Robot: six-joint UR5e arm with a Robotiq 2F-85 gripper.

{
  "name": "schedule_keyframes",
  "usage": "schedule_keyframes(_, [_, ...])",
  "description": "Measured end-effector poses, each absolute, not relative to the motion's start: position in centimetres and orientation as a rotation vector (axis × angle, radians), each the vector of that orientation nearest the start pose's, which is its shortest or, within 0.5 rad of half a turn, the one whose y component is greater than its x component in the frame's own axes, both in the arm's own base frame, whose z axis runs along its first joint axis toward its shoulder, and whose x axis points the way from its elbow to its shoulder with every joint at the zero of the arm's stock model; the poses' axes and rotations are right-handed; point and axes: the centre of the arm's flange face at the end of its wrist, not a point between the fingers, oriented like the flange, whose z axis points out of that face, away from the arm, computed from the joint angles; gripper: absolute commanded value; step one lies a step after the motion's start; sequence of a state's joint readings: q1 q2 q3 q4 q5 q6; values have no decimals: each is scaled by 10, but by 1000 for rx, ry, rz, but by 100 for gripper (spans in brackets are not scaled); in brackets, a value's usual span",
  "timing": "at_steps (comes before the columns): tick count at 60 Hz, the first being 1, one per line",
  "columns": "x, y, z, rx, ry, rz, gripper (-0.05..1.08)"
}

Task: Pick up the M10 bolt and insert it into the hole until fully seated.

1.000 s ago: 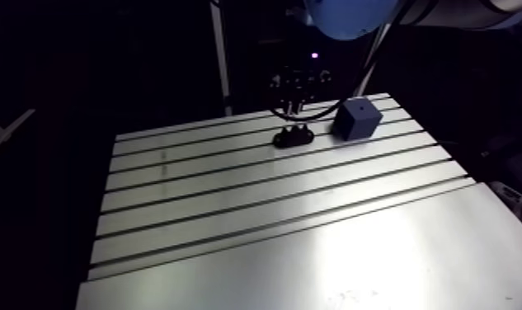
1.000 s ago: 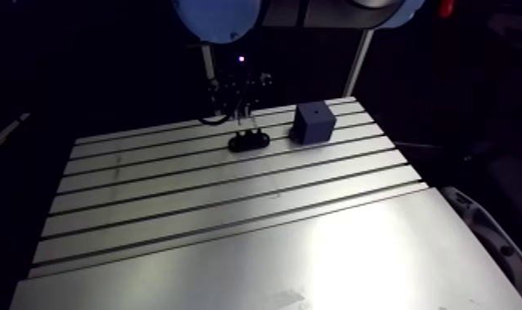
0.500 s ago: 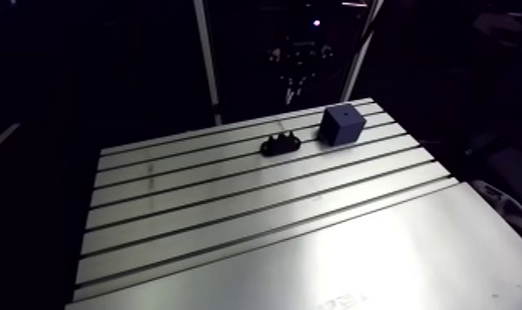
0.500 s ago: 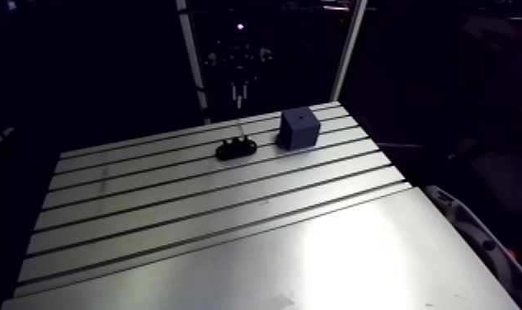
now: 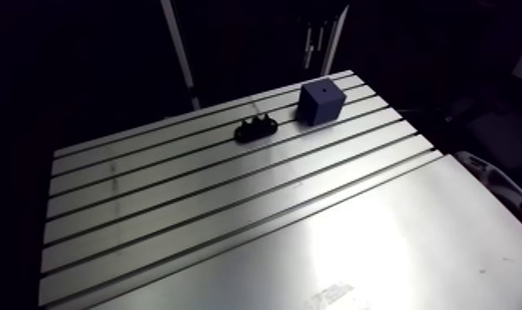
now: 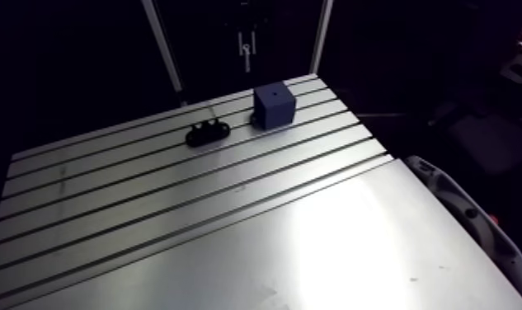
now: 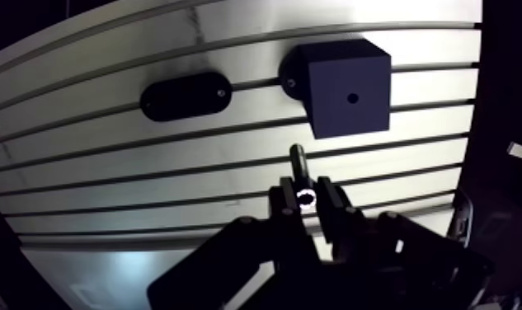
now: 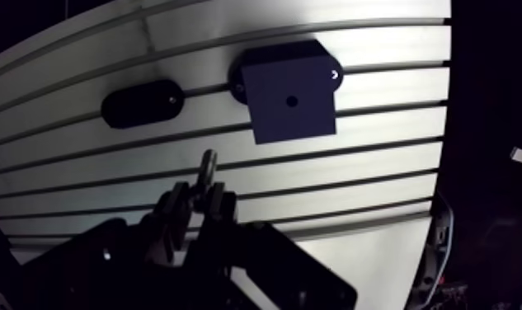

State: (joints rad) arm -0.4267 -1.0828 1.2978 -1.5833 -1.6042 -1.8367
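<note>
In the wrist view my gripper [image 7: 303, 196] is shut on the M10 bolt [image 7: 298, 161], whose dark shank sticks out past the fingertips. Ahead of the fingers and slightly to one side stands the dark blue block [image 7: 346, 82] with a small round hole [image 7: 352, 97] in its top face. Beside the block lies a black oval holder [image 7: 185, 95]. In the arm view the gripper [image 6: 245, 45] hangs high over the table's far edge, behind the block [image 6: 275, 105], and the holder [image 6: 208, 132] sits to the block's left.
The slotted aluminium table [image 5: 231, 214] has a smooth plate [image 5: 379, 247] at its front. Block and holder sit close to the far edge. A pale curved object [image 6: 470, 223] lies just off the table's right side.
Earlier the gripper was low at the black holder. It has since risen well above the table and moved toward the block; the arm camera shifted with it.
</note>
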Motion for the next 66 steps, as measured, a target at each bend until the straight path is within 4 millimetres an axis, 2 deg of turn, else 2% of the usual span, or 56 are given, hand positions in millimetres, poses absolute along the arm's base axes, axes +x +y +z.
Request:
schedule_keyframes(8, [-658, 178, 336, 254, 2873, -43, 103])
schedule_keyframes(18, [-661, 192, 331, 250, 2833, -23, 103])
schedule_keyframes(49, [-678, 206, 305, 226, 2790, -28, 104])
schedule_keyframes(66, [-688, 210, 303, 230, 2799, -28, 104])
